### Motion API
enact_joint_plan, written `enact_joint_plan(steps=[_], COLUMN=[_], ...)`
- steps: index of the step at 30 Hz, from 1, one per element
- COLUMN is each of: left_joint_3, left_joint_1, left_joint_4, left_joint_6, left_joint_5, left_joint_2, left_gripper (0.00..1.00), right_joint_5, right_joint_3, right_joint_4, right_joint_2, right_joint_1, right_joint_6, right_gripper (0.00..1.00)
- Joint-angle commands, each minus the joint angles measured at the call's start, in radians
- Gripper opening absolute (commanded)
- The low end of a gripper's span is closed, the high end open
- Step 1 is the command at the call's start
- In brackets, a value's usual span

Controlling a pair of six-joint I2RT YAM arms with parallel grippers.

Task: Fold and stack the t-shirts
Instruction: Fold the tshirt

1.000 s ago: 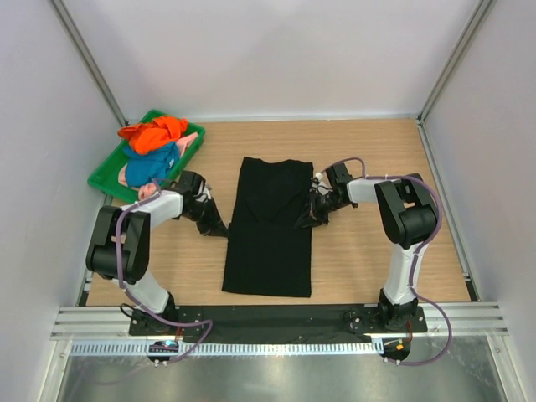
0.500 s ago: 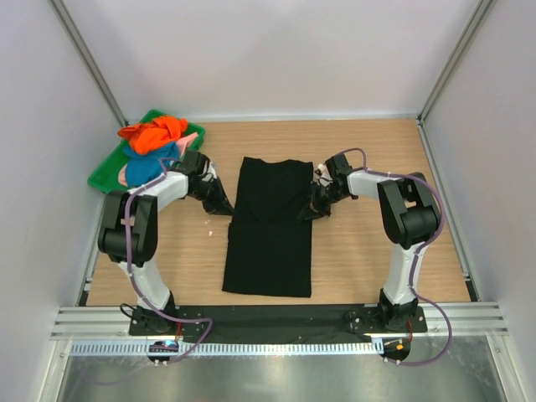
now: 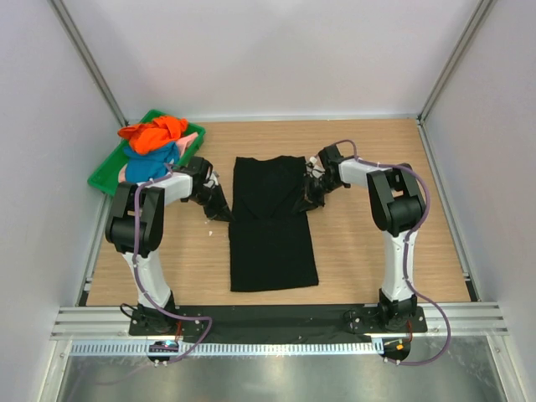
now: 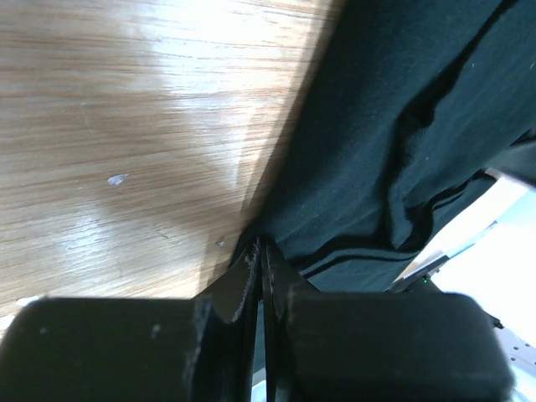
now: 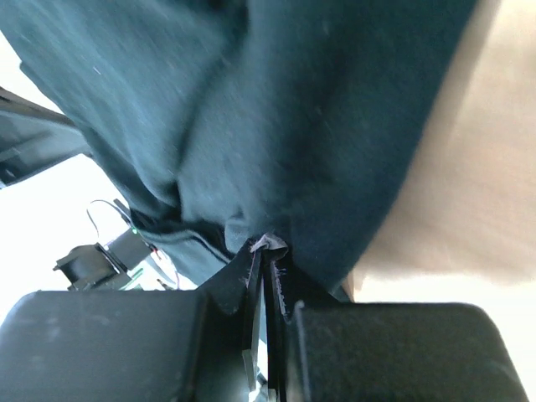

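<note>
Hem of the black shirt [image 3: 275,268] sits lowest in the top view, nearest my arm bases, lying flat on the table [image 3: 377,251] with nothing holding it. The shirt is a narrow strip at the centre of the frame. Its long axis runs from bottom to top, and it looks slightly wider at the bottom than higher up.

Further up, in its upper part, I have a grip on each long side. The left gripper [image 3: 219,205] meets the left edge and the right gripper [image 3: 308,194] meets the right edge, facing each other across the cloth at nearly the same height. In the left wrist view the jaws are pressed together with a fold of black fabric pinched at their tips. The right wrist view shows the same, a small peak of cloth caught between closed tips.

Each arm is on its own side, neither nearer than the other, and the free length lies below both grips, toward the bottom of the frame. I judge the next move turns on that: carrying the gripped part along the long axis, both arms level so the strip does not skew.

Beyond, at the upper left, the tray [image 3: 102,179] holds the orange shirt [image 3: 155,134], blue shirt [image 3: 146,165] and pink shirt [image 3: 191,139] in a heap.
</note>
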Motion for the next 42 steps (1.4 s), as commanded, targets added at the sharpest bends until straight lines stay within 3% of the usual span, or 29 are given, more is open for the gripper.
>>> enact_joint_plan(steps=[1,5,15,24,30,36,42], left_joint_3=[-0.024,-0.018,0.122,0.188,0.192,0.185,0.183], left_joint_1=[0.021,0.025,0.024,0.025,0.025,0.021,0.021], left_joint_4=[-0.057,-0.064,-0.105,-0.110,-0.110,-0.096,-0.094], left_joint_6=[0.004,0.013,0.026,0.038,0.027,0.016,0.015], left_joint_5=[-0.158,-0.167,-0.166,-0.153,-0.141,-0.124,-0.129], left_joint_2=[-0.001,-0.009,0.052,0.102,0.076,0.074,0.072], left_gripper=[0.04,0.04,0.05,0.04,0.04,0.04,0.05], right_joint_5=[0.102,0.096,0.122,0.087,0.058,-0.001,0.025], right_joint_3=[0.104,0.189,0.077,0.137,0.165,0.106,0.008], right_joint_4=[-0.020,-0.066,-0.063,-0.088,-0.122,-0.069,-0.026], right_joint_2=[0.103,0.134,0.039,0.075,-0.038,-0.098,-0.037], right_joint_1=[0.004,0.007,-0.047,-0.075,-0.075,-0.075,-0.087], right_joint_6=[-0.071,-0.082,-0.100,-0.112,-0.080,-0.029,-0.040], right_gripper=[0.09,0.10,0.09,0.10,0.10,0.10,0.10])
